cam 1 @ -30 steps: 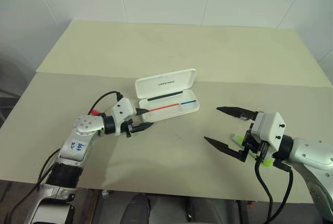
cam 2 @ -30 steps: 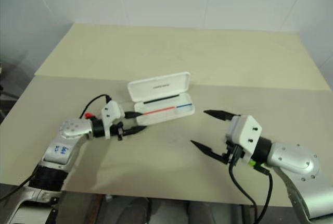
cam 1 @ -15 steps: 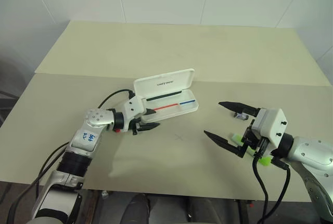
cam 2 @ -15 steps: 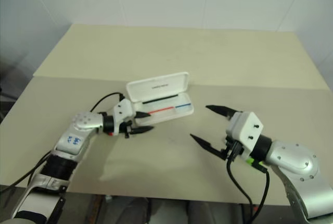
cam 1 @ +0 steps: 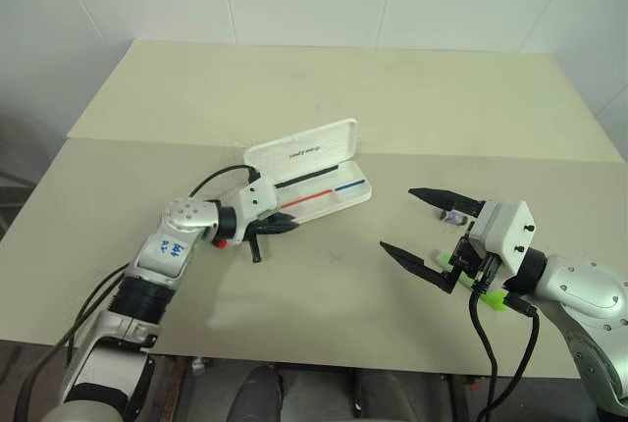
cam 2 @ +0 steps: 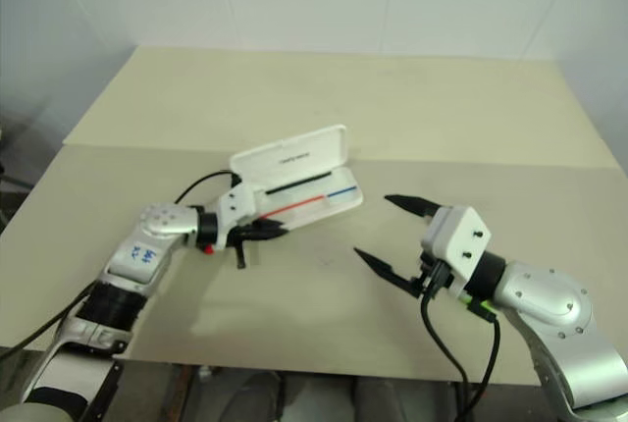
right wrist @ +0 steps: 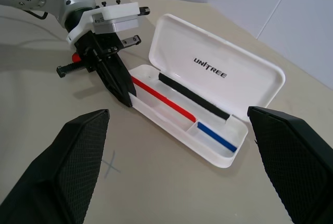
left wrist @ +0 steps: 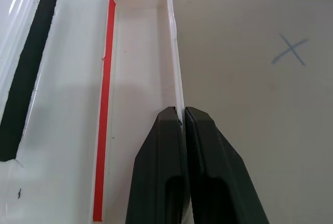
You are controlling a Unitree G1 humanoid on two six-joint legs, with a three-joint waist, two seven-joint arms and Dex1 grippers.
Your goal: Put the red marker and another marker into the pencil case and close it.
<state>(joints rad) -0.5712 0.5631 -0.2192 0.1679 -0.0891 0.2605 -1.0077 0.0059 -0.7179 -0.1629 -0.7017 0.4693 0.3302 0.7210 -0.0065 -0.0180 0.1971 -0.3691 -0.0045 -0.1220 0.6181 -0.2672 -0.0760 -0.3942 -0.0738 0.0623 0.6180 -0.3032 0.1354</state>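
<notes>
The left gripper (left wrist: 182, 117) pinches the open pencil case's (cam 1: 324, 198) front wall (right gripper (cam 1: 424, 228) wide).

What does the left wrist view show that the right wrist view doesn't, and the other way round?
Left wrist view: up close, the left gripper shut on the thin front wall of the pencil case. Right wrist view: the lid's logo, the red marker's end by the left wrist, and the open right gripper. Both: the case's red stripe and the X mark.

left fingers (left wrist: 182, 125) pinched together, right fingers (cam 1: 434, 197) spread wide.
</notes>
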